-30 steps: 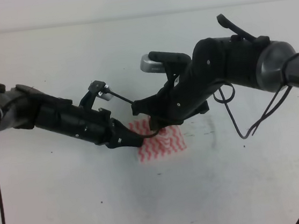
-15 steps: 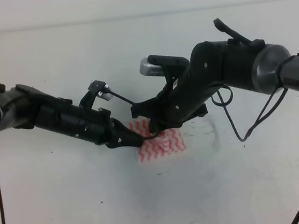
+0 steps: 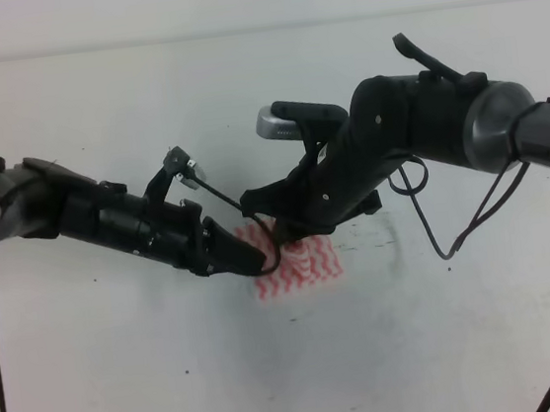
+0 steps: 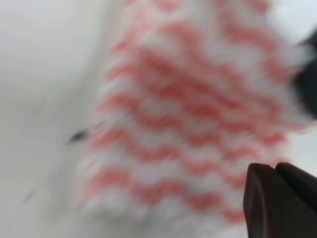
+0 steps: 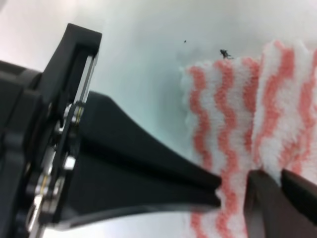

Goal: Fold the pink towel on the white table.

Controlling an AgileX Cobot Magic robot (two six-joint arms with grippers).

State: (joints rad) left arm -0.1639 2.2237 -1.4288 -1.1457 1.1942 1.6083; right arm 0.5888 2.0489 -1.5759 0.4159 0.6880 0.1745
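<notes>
Pink towel (image 3: 299,263) unmoved; left end effector (image 3: 251,260) pressed together, edged nearer; right's state unclear.

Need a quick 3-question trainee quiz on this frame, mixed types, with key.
1. True or false: the pink towel hangs in the air clear of the white table.
2. Multiple choice: in the exterior high view, where do the left end effector and right end effector meet the towel? A) its left side B) its right edge C) neither is near it
3. Fill in: the towel's stripes are pink-red and ____.

Key: 1 false, it lies on the table. 2 A. 3 white.
</notes>
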